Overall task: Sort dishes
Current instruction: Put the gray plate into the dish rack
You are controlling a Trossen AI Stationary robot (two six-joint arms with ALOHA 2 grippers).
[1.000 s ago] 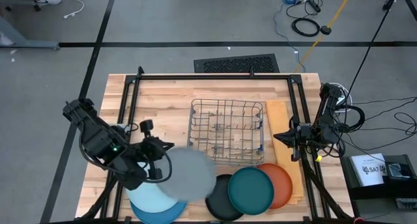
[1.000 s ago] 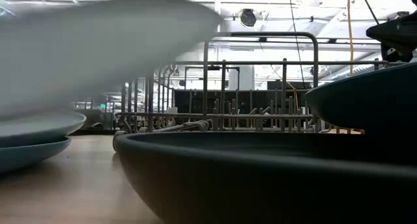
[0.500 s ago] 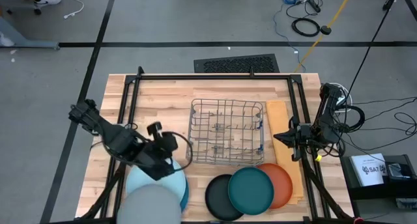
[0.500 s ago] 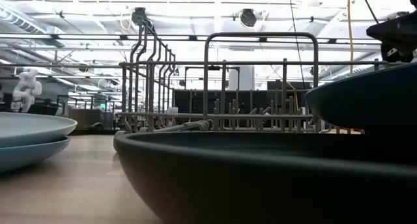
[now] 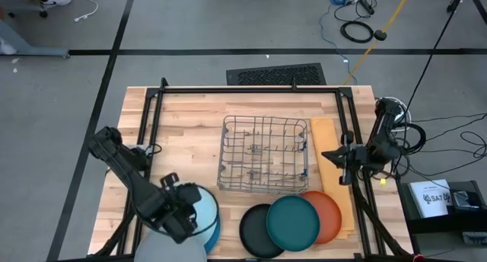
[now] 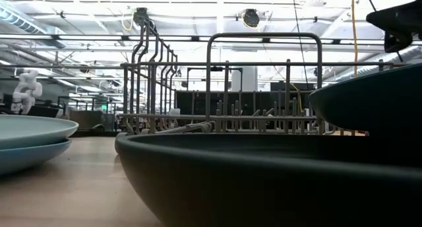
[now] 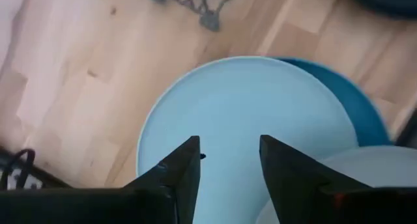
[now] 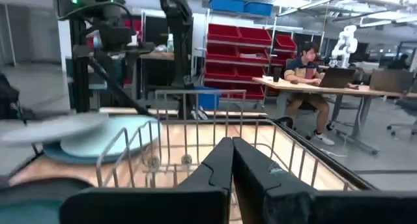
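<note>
Over the front-left corner of the bench (image 5: 198, 117), your left gripper (image 7: 228, 160) is hovering with its jaws parted and grasping nothing. Directly below it, the pale blue plate (image 7: 241, 120) is lying on the medium blue plate (image 7: 361, 110), and the grey plate (image 5: 176, 245) is overlapping their front edge, partly hanging past the bench edge. The black plate (image 5: 259, 231), dark teal plate (image 5: 293, 222) and orange plate (image 5: 329, 214) are overlapping each other in front of the wire rack (image 5: 265, 151). Your right gripper (image 8: 232, 160) is waiting beside the rack, jaws clenched and empty. You are probably best lowering squarely onto a plate's rim before closing, as the grey plate looks liable to tip.
</note>
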